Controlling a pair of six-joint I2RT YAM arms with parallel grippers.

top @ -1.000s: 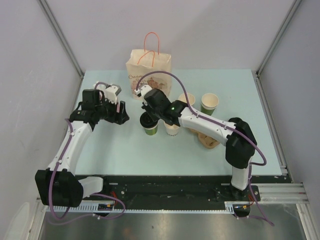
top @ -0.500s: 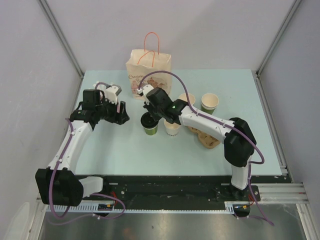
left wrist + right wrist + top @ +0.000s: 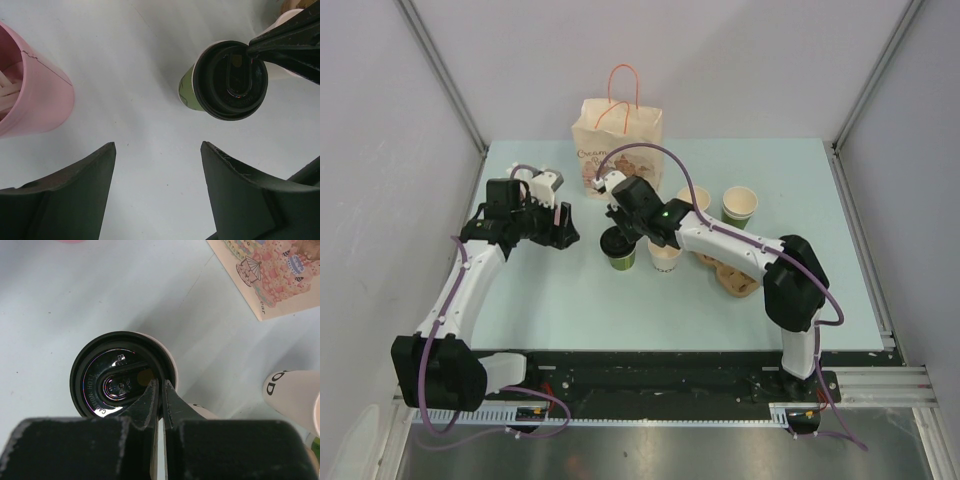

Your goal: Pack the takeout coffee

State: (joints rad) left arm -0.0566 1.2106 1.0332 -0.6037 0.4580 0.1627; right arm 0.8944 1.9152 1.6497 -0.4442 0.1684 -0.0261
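Observation:
A dark green paper cup (image 3: 619,258) with a round black lid (image 3: 230,80) stands mid-table in the top view. My right gripper (image 3: 161,382) is shut, and its tips rest on the near rim of that lid (image 3: 117,375). In the left wrist view those fingertips (image 3: 252,48) touch the lid's upper right edge. My left gripper (image 3: 157,147) is open and holds nothing; it hovers to the left of the green cup (image 3: 186,92), apart from it. A white cup (image 3: 664,259) stands just right of the green one, partly under the right arm; I see no lid on it.
A printed paper bag (image 3: 617,135) with orange handles stands at the back. Two lidless cups, one white (image 3: 694,198) and one green (image 3: 740,205), sit at the right. A brown pulp tray (image 3: 735,280) lies under the right forearm. A pink container (image 3: 30,100) is near my left gripper.
The right arm's elbow has drifted slightly left while its shut tips stay on the lid. The left arm has not moved.

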